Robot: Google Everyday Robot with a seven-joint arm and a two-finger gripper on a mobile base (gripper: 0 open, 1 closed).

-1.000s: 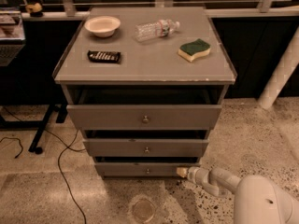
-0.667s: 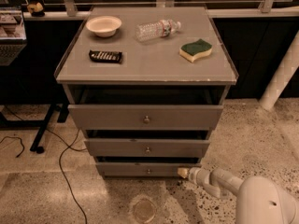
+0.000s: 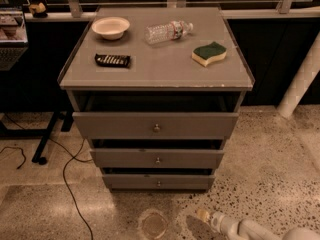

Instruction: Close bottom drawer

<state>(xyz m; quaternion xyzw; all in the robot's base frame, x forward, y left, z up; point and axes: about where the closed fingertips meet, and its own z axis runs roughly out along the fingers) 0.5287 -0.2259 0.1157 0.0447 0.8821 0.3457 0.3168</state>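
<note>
You find the gripper (image 3: 203, 215) at the frame's bottom right, its white arm (image 3: 250, 230) cut off by the lower edge. Shadow hides the inside of the low grey bottom drawer (image 3: 159, 182).

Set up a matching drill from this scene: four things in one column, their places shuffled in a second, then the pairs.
Things:
1. bowl
2. sponge
3. bottom drawer
4. gripper

Places:
A. low over the floor, in front of the cabinet, toward its right
B. back left of the cabinet top
C. lowest front, under two other drawers
D. right side of the cabinet top

Pairs: 1-B, 2-D, 3-C, 4-A
</note>
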